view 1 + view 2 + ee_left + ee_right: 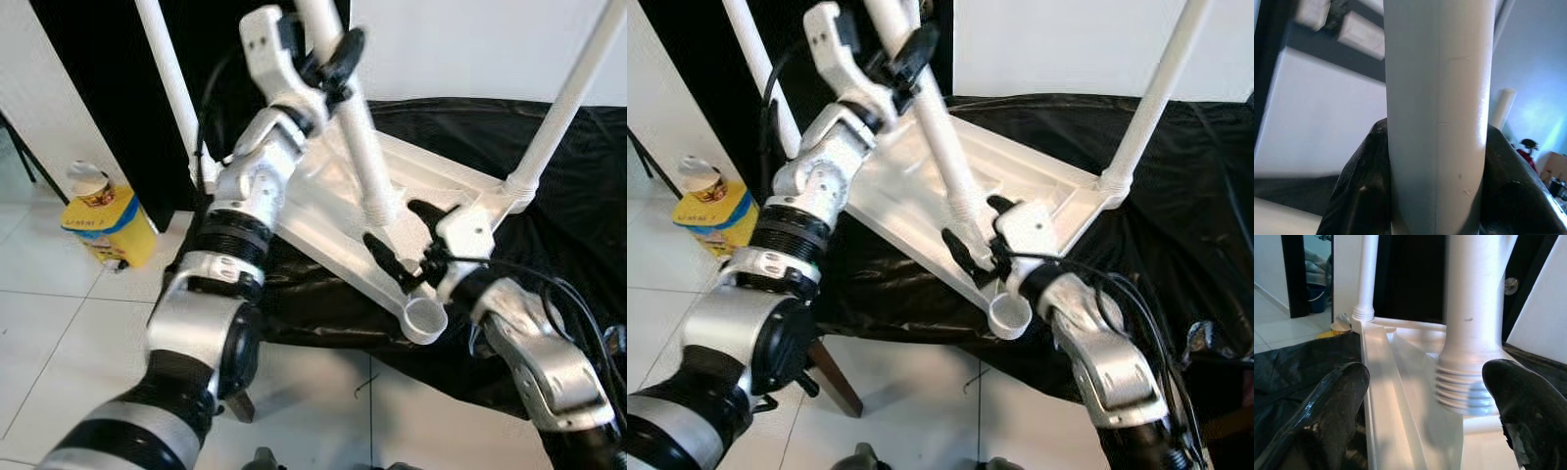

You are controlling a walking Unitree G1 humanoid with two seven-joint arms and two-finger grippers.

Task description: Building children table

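Fingers of the left gripper [333, 54] gripped the white leg [358, 137] high up, its top cut off. Right gripper [404, 240] stood spread around the leg's threaded base above the upturned tabletop [921, 181], touching nothing.

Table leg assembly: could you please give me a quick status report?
Left gripper shut on white leg, high up. Right gripper open beside the leg's threaded base. Upturned tabletop on black sheet; near corner socket empty.
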